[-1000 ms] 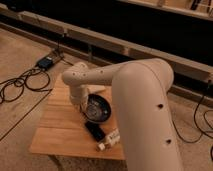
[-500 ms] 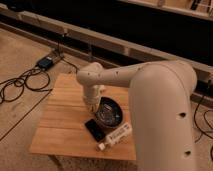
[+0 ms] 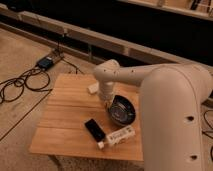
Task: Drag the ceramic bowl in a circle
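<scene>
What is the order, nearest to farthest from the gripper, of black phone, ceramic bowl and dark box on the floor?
1. Ceramic bowl: the gripper is at its rim.
2. Black phone: nearer the table's front edge.
3. Dark box: on the floor, beyond the table.

- My gripper (image 3: 108, 102) hangs low over the middle of a pale wooden table (image 3: 65, 117).
- Tan floor (image 3: 17, 55), with black cables (image 3: 22, 85) looping beside a dark box (image 3: 47, 62).
- Dark wall (image 3: 130, 22) behind, a pale ledge (image 3: 90, 39) at its foot.
- Dim, warm light.
</scene>
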You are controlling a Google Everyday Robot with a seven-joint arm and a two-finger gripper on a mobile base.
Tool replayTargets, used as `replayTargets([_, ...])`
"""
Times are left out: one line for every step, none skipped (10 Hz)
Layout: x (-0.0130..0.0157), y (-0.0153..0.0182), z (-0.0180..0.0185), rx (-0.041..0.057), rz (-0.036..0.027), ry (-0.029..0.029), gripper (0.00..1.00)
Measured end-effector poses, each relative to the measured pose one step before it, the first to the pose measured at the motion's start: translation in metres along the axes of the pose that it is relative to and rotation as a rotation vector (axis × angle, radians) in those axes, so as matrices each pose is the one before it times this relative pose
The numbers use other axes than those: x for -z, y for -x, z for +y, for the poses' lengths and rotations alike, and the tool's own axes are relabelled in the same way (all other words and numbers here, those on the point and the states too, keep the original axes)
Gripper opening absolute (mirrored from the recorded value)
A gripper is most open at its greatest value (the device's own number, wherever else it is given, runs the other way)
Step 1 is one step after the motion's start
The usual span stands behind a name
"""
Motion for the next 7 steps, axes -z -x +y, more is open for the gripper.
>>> replayTargets([-0.00038,0.00814,-0.00711,-0.00754,-0.00535,-0.00766,0.0])
replayTargets([-0.00051,0.01357,-0.01023,-0.00318,-0.01261,-0.02169,0.0])
replayTargets([-0.0006,0.01386,-0.00726,0.00323,-0.01254,-0.02309,0.0])
replayTargets([-0.00039,0.01008,-0.00203,0.00604,-0.00977,-0.01197,0.0])
replayTargets([-0.00065,0.01428,-0.00037,0.01314,-0.01083,-0.01518,0.0])
replayTargets([0.00014,0.01142,0.00325,0.01573,-0.00999,-0.00885,0.0])
replayTargets([0.00011,0.00862,0.00571,0.01766,-0.00657,-0.00457,0.0])
